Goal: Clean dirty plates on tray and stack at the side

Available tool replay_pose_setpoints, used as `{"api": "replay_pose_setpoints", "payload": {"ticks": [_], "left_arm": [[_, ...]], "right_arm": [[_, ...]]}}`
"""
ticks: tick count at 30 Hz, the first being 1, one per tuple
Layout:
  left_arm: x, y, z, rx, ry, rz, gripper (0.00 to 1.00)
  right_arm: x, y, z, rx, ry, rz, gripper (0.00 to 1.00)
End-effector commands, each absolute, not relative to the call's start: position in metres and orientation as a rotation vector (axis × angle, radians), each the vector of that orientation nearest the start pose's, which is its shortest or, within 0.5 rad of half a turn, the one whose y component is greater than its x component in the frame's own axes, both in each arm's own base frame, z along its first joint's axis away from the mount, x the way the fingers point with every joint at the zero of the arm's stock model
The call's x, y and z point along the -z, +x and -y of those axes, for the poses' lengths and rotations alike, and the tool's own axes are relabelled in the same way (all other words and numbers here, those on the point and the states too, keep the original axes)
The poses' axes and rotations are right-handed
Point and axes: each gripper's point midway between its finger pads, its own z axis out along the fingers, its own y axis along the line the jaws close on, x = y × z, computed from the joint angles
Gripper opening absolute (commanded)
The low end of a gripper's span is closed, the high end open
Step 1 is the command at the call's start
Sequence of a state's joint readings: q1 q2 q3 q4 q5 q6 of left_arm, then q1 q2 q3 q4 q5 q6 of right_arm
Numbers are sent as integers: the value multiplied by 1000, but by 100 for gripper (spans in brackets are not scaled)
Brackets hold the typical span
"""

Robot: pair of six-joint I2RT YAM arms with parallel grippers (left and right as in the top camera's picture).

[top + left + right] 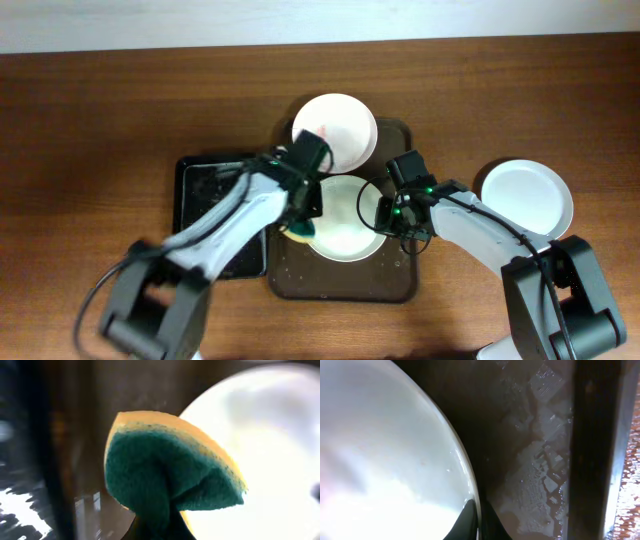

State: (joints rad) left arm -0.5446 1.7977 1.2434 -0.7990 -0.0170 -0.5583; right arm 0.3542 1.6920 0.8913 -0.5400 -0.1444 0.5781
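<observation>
1. Taking the sponge away from the middle plate (345, 228) looked to be the step in hand. It lay on the brown tray (345, 287), and its face showed plain white in both wrist views.
2. The left hand (303, 222) was clamped on a yellow-and-green sponge (299, 233). The sponge sat at the plate's left rim, partly over the tray floor, and whether it touched the plate could not be told.
3. Wiping the plate well, I judged, had called for bringing the sponge in to the plate's centre and pressing its green face flat. Overlapping strokes out to the rim would have served better than dabbing at the edge.
4. The right hand (393, 215) sat at the plate's right rim. Its wrist view showed dark fingertips (492, 526) drawn narrow with the rim between them, so it appeared to pin the plate.
5. That hold had needed firmness, since the wet-looking tray floor could have let the plate slide under the sponge's push.
6. Both arms reached in from the near edge and converged on the plate from opposite sides, wrists tipped down.
7. The far plate (335, 128), at the tray's far end, showed a faint red smear and was not yet cleaned.
8. Another plate (527, 197), plain white, lay on the tabletop (100, 110) to the right, well apart from the tray.
9. A smaller black tray (200, 195) sat just beside the brown one on the left.
</observation>
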Motion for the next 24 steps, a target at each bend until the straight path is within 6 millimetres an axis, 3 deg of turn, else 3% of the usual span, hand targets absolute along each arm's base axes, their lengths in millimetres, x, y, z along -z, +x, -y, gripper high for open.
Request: {"api": "replay_pose_setpoints", "payload": {"ticks": [1,3,5,6,9,12,13,14,17,19,20,23,24], "left_arm": [[-128,324,157,189,1,-2783,0],[-142,321,126,137,-2,-2777,0],[-141,320,90,86,-89,-2812,0],[-132,320,70,65,-155,-2831,0],[-96,310,36,28,-300,-2865,0],[-59,302,23,35,-360,-2860,0],[-51,303,22,38,-364,-2846,16],[-47,304,22,43,-367,-2830,21],[-58,312,29,105,-355,-2808,59],[-80,319,40,192,-276,-2787,71],[-101,322,49,259,-213,-2759,77],[-139,321,55,313,-170,-2686,99],[-147,319,55,315,-166,-2665,100]], "right_arm": [[-2,282,-121,-246,205,-2987,4],[-21,283,-121,-262,118,-2947,4],[-50,282,-121,-285,39,-2874,4],[-69,282,-117,-274,37,-2824,4],[-109,275,-103,-242,49,-2711,4],[-134,262,-84,-160,75,-2641,4],[-138,260,-76,-114,88,-2626,4],[-142,257,-69,-76,99,-2613,4],[-147,254,-61,14,71,-2590,4],[-159,256,-60,147,4,-2527,4],[-171,258,-63,248,-53,-2460,4],[-196,257,-82,389,-188,-2301,4],[-201,255,-86,419,-215,-2265,4]]}}
